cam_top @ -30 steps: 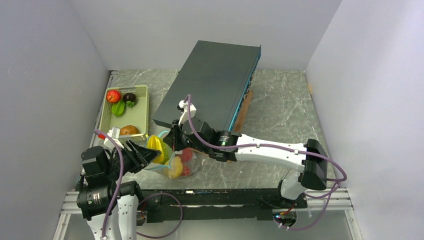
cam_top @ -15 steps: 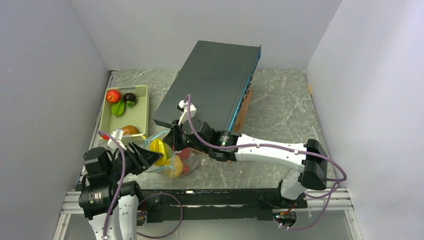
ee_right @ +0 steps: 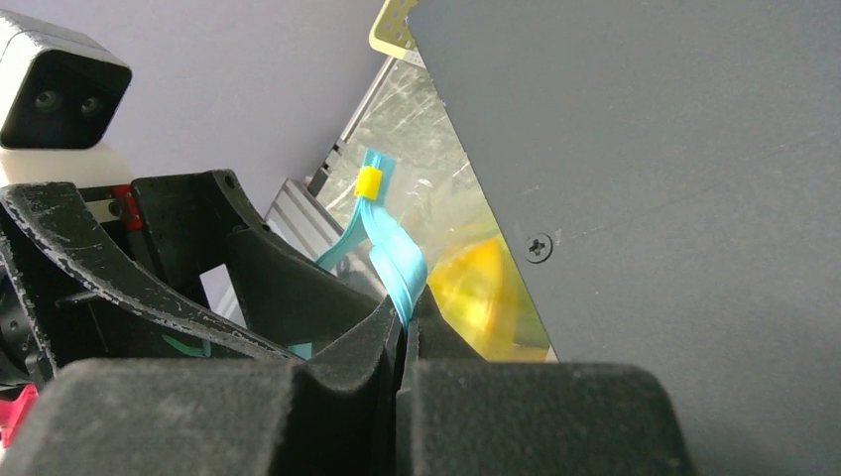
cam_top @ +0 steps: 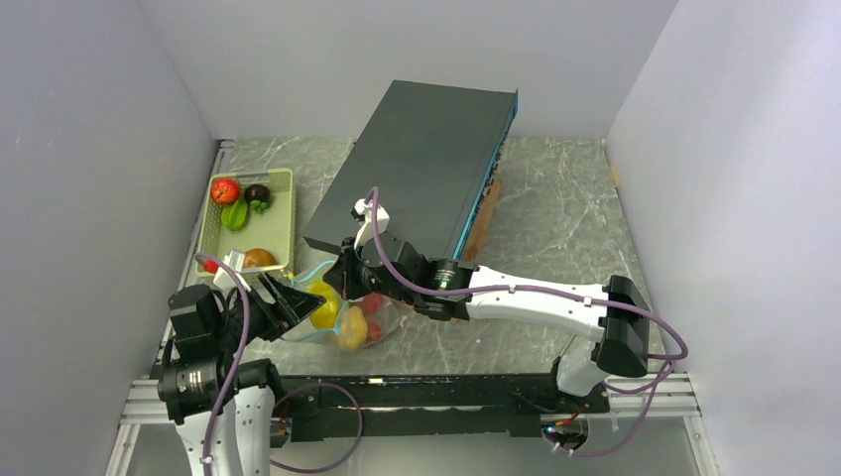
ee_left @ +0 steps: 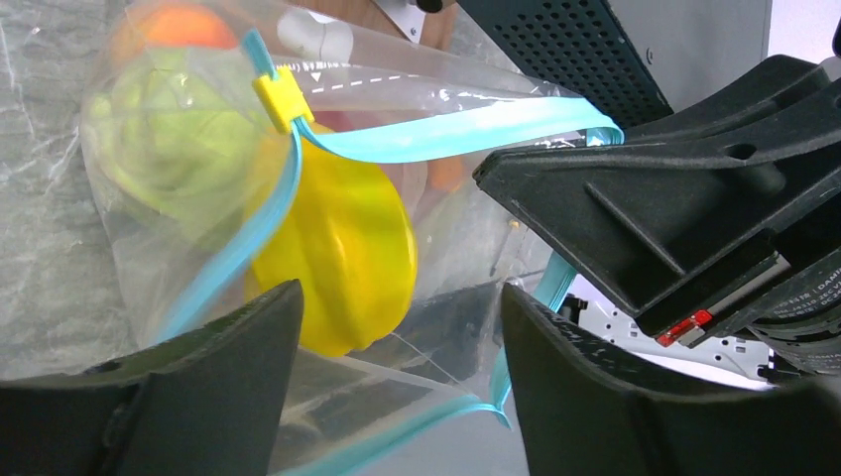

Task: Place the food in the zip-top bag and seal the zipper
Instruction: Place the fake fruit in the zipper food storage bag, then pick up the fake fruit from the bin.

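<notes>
The clear zip-top bag (cam_top: 349, 319) lies at the near left with its mouth held up. My right gripper (cam_top: 343, 278) is shut on its teal-blue zipper (ee_right: 393, 253), well to the right of the yellow slider (ee_right: 368, 181). My left gripper (cam_top: 294, 301) is open at the bag's mouth, its jaws (ee_left: 397, 387) on either side of the plastic, holding nothing. A yellow piece (ee_left: 342, 248) lies in the bag just ahead of them, beside a green ball (ee_left: 169, 139) and an orange piece (ee_left: 171, 25). Red food (cam_top: 372, 304) also shows in the bag.
A pale yellow-green basket (cam_top: 283, 213) at the far left holds a red apple (cam_top: 225, 189), a dark purple piece (cam_top: 257, 194), a green piece (cam_top: 235, 215) and a brown piece (cam_top: 257, 259). A big dark slab (cam_top: 426, 159) leans just behind the right gripper.
The left gripper has shifted slightly back and down at the bag's mouth. The yellow piece has moved right and lower into the bag. The right gripper still holds the zipper.
</notes>
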You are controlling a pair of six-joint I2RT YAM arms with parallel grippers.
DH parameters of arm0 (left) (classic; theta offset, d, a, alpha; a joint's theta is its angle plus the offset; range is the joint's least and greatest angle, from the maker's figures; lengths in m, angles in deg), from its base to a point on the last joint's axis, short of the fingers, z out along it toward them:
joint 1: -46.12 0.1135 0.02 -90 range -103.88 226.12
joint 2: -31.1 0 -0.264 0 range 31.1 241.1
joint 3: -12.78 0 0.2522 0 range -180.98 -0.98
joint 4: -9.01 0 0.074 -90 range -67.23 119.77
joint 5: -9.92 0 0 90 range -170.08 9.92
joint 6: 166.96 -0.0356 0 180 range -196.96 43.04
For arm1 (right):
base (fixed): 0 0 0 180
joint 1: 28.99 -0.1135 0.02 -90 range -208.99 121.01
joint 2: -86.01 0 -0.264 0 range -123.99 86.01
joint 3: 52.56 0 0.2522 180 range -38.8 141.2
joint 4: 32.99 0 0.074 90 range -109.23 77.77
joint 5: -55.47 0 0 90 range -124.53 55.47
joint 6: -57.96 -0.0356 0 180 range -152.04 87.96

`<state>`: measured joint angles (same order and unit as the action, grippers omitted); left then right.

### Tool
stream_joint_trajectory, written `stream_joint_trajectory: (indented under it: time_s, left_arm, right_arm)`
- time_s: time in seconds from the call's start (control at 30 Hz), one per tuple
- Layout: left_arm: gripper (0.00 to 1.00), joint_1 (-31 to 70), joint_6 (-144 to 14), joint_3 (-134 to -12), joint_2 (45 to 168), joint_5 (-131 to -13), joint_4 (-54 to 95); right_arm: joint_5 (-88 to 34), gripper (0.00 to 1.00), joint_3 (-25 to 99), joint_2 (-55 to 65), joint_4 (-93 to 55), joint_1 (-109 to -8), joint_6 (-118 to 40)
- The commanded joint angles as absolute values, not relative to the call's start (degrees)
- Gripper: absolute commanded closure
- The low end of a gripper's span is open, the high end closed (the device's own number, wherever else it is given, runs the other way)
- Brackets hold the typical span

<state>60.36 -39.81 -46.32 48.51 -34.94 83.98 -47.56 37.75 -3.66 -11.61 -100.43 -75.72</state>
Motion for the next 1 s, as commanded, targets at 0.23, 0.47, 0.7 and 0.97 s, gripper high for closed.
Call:
stream_joint_trajectory:
  time_s: [0.23,0.47,0.7,0.97]
  left_arm:
    - [0.2,59.7,-41.7,-51.7,49.6,-39.0,84.8]
    - [0.21,59.6,-46.3,-59.0,51.8,-48.9,89.3]
    - [0.19,59.4,-51.0,-65.0,57.8,-62.3,89.4]
    - [0.16,59.4,-56.0,-63.3,68.4,-76.0,79.9]
  right_arm:
    - [-52.1,1.0,37.6,-3.6,-10.8,-96.7,-75.8]
    - [-52.1,1.0,37.0,-3.4,-10.9,-96.7,-75.8]
    - [-52.0,1.0,36.3,-3.0,-11.1,-96.7,-75.9]
    - [-52.0,1.0,35.4,-2.2,-11.2,-96.8,-75.8]
